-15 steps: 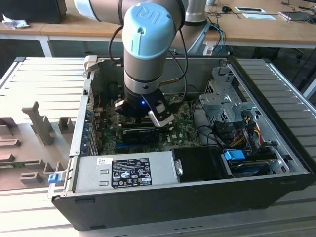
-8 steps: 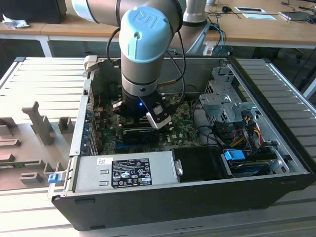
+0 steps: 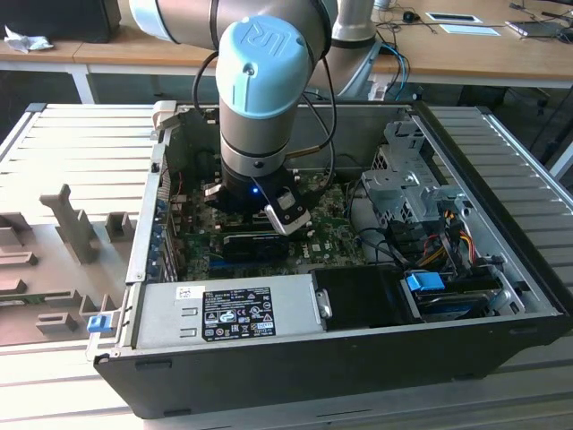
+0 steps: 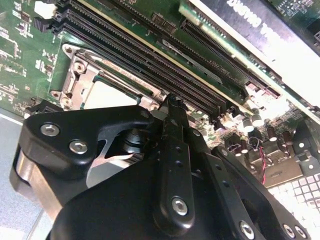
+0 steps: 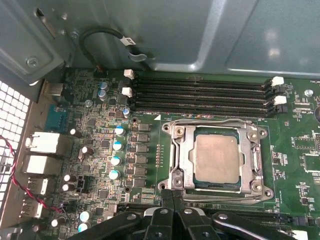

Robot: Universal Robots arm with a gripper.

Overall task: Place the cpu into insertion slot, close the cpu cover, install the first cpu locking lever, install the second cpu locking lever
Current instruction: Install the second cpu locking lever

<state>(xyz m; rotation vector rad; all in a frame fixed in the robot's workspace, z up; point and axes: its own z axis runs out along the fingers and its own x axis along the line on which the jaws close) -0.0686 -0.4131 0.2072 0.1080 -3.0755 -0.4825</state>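
Hovering at socket corner, gripper (image 5: 172, 196) clenched, nothing held. Cpu (image 5: 217, 161) seated in slot (image 5: 256, 186); cover (image 5: 216, 131) lying flat over it.

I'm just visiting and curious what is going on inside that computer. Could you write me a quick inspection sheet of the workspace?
Surface: green motherboard inside an open computer case, on a slatted table.
Job's things: cpu sits in the insertion slot; cpu cover lies down around it.
Clutter: grey fixture blocks on the table.
Claw: claw shut, tips at the socket's edge.
Cables: red and black wires by the rear ports; coloured bundle near the drive cage.
Surroundings: desks behind.
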